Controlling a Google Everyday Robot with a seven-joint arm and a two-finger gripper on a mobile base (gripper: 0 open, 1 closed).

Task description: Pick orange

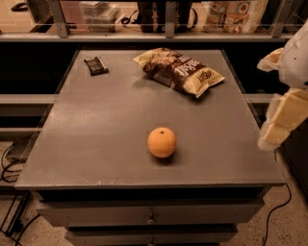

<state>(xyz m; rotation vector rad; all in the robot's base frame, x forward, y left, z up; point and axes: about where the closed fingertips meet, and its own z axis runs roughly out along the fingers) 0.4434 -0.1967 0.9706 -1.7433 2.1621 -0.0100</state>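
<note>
The orange is a round orange fruit with a small dark stem dot on top. It sits alone on the grey table top, a little right of centre and towards the front edge. My gripper is a pale cream shape at the right edge of the camera view. It hangs beside the table's right side, off to the right of the orange and well apart from it, holding nothing that I can see.
A brown and yellow chip bag lies at the back right of the table. A small dark wrapped bar lies at the back left. A railed shelf with packages runs behind. Cables lie on the floor at left.
</note>
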